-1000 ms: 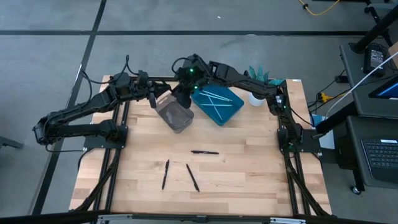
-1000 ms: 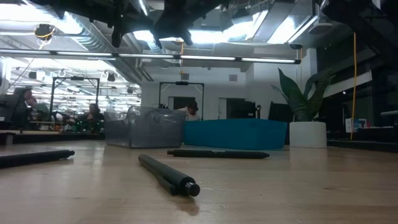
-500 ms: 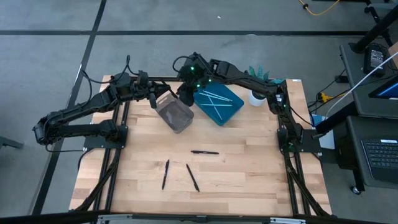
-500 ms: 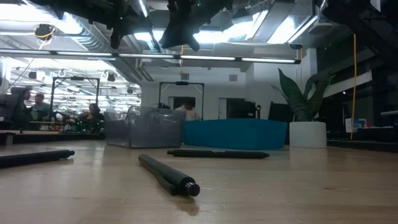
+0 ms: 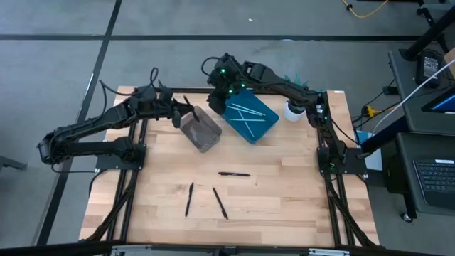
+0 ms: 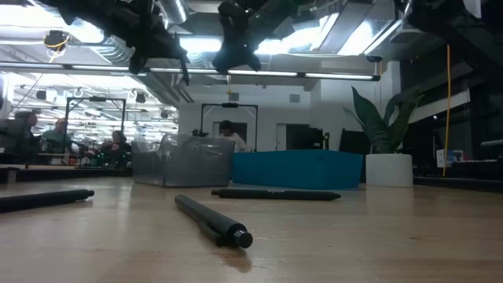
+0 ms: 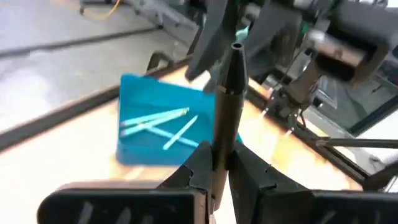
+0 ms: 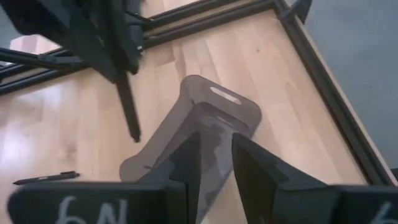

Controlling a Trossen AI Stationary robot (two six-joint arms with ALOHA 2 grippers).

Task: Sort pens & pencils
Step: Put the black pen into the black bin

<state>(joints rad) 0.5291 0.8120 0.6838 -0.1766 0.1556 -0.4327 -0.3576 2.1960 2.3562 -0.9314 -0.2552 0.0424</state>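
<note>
Pens & pencils: three black sticks (image 5: 220, 202) lay loose on near counter (image 5: 284, 199) | one black stick (image 7: 225, 99) gripped upright in left end effector (image 7: 214, 163), directly above grey bin (image 5: 200, 129), nearer arm | right end effector (image 8: 214, 160) empty, part-open, above | light-blue sticks in blue tray (image 5: 249, 119) beyond.

- Grey floor (image 5: 64, 64) crossed by dark lines around a light wooden table (image 5: 277, 192).
- Long ceiling lights (image 6: 259, 75) glowing over an open office.
- Potted plant (image 6: 385, 141) at the far edge.
- Seated people (image 6: 118, 145) beyond.
- Desk with keyboard (image 5: 435, 176) alongside.
</note>
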